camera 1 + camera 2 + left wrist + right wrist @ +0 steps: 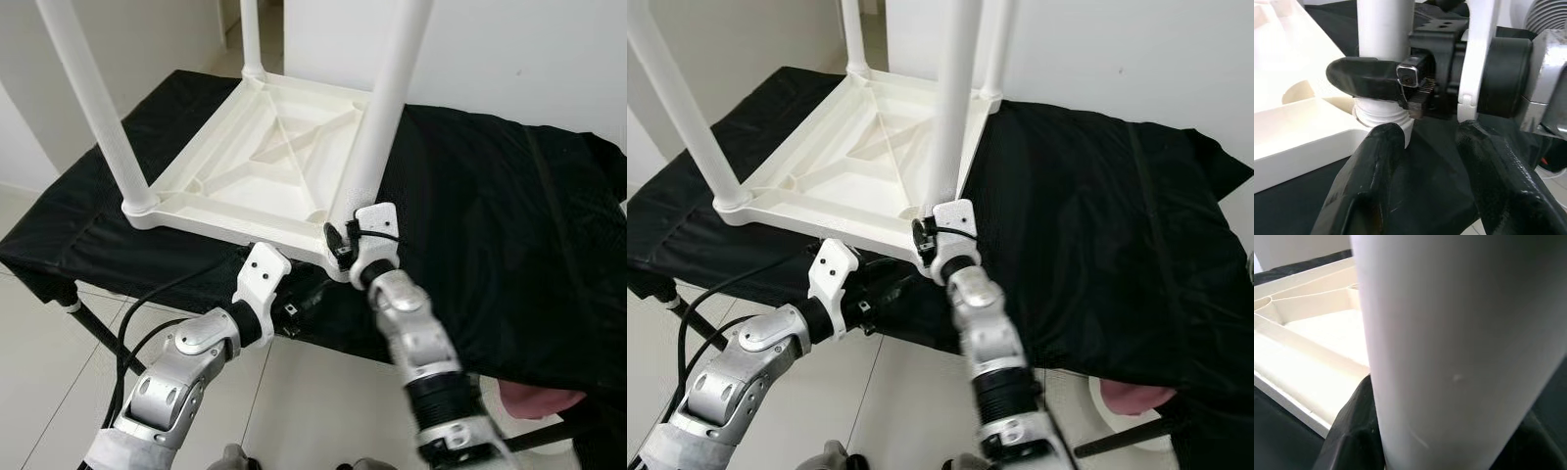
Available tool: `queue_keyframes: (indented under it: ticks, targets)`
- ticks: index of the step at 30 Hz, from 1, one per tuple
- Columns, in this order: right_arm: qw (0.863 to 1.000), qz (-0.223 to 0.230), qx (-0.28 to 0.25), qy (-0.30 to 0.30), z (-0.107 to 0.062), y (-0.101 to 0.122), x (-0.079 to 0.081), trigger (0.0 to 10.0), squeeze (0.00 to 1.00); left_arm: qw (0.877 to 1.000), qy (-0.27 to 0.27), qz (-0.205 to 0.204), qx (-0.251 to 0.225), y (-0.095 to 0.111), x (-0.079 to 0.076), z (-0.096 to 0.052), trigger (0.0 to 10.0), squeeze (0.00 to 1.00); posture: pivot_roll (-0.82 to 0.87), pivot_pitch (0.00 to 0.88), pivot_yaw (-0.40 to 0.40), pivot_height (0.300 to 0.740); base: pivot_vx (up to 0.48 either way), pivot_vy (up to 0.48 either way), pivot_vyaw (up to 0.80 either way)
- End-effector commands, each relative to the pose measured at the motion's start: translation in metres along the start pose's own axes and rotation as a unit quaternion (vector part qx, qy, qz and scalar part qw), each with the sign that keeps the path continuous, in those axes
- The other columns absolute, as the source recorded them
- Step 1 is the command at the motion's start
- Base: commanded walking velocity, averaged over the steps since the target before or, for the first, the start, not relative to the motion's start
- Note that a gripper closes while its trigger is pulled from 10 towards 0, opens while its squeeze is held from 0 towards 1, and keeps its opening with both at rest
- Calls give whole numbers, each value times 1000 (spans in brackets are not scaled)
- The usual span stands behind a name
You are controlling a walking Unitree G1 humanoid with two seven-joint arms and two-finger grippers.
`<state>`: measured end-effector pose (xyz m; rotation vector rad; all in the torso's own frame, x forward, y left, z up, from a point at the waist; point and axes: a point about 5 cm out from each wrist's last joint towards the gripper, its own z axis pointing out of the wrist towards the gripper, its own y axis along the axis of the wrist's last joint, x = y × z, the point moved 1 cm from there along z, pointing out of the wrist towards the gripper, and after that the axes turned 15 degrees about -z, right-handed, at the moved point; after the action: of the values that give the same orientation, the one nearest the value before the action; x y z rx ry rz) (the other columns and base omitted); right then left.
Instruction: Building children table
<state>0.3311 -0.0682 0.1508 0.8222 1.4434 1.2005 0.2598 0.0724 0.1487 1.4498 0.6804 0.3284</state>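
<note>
A white plastic children's table (265, 157) lies upside down on a black cloth, with its legs pointing up. My right gripper (343, 240) is shut on the near right leg (387, 108), low down by the corner socket. In the right wrist view that leg (1449, 347) stands close between the dark fingers (1349, 431). My left gripper (1435, 181) is open and holds nothing. It sits just below the table's near edge, pointing at the leg's ribbed base (1382, 115) and a right fingertip (1361, 78).
The black cloth (509, 215) covers a work table that runs far to the right. Three other legs (93, 98) (251, 39) stand at the left and back corners. A black cable (137, 323) hangs by my left arm over a pale tiled floor (39, 323). A pink object (534, 399) lies low right.
</note>
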Motion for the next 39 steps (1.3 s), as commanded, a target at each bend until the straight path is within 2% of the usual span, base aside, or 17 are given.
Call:
queue_keyframes:
  ticks: [1, 3, 4, 7, 8, 9, 14, 17, 19, 20, 24, 25, 29, 31, 36, 37, 39]
  targets:
    - [1000, 9, -5, 6, -2, 5, 5, 0, 0, 1000, -8, 2, 5, 0, -3, -1, 10000, 0, -44, 35, -20, 740, 0, 0, 0]
    - [1000, 20, -10, 16, -2, 7, 6, 0, 0, 1000, -7, 2, 5, 0, -3, -1, 10000, 0, -47, 36, -20, 740, 0, 0, 0]
    - [999, 29, -17, 25, -3, 10, 6, 10000, 0, 1000, -8, 2, 5, -1, -4, -1, 10000, 0, -47, 36, -20, 740, 0, 0, 0]
    - [998, 32, -26, 39, -4, 12, 1, 10000, 0, 1000, -8, 1, 6, -1, -5, 0, 10000, 0, -48, 35, -23, 740, 0, 0, 0]
    - [998, 28, -28, 46, -5, 12, -3, 10000, 925, 1000, -8, 1, 5, -1, -5, 0, 10000, 0, -49, 35, -24, 740, 0, 0, 0]
    - [998, 27, -29, 51, -6, 10, -8, 10000, 1000, 1000, -8, 1, 5, -1, -5, 0, 10000, 0, -50, 35, -25, 740, 0, 0, 0]
    - [998, 15, -30, 61, -8, 8, -19, 10000, 1000, 1000, -8, 1, 4, -1, -5, 0, 10000, 0, -51, 36, -26, 740, 0, 0, 0]
    - [997, -12, -23, 76, -9, -1, -36, 10000, 1000, 1000, -8, 0, 4, -1, -5, 0, 10000, 0, -52, 40, -27, 740, 0, 0, 0]
    - [993, -24, -18, 110, -9, -8, -48, 10000, 1000, 1000, -8, 0, 4, -1, -5, 0, 10000, 0, -53, 42, -25, 740, 0, 0, 0]
    - [990, -40, -23, 135, -9, -10, -51, 10000, 0, 1000, -8, 0, 4, -1, -4, 0, 10000, 0, -54, 42, -23, 740, 0, 0, 0]
    - [983, -65, -31, 172, -9, -12, -52, 10000, 0, 1000, -8, -1, 4, 0, -4, 0, 10000, 0, -55, 42, -20, 740, 0, 0, 0]
    - [971, -86, -48, 218, -4, -12, -51, 10000, 0, 1000, -7, 0, 3, 1, -2, 0, 10000, 0, -53, 46, -10, 740, 0, 0, 0]
    - [963, -93, -57, 247, 1, -10, -48, 10000, 0, 1000, -6, 2, 3, 2, -2, 0, 10000, 0, -53, 46, -10, 740, 0, 0, 0]
    - [951, -98, -65, 286, 6, -7, -40, 10000, 0, 1000, -4, 3, 1, 4, 0, 0, 10000, 0, -46, 47, -2, 740, 0, 0, 0]
    - [938, -107, -75, 321, 14, -3, -31, 10000, 0, 1000, -1, 4, -1, 6, 1, 0, 10000, 0, -38, 45, -3, 740, 0, 0, 0]
    - [935, -110, -72, 330, 16, -4, -28, 8549, 0, 1000, 1, 5, -2, 6, 1, 0, 10000, 0, -34, 43, -4, 740, 0, 0, 0]
    - [932, -110, -70, 337, 18, -5, -26, 8549, 0, 1000, 2, 6, -3, 6, 1, 0, 10000, 0, -34, 43, -4, 740, 0, 0, 0]
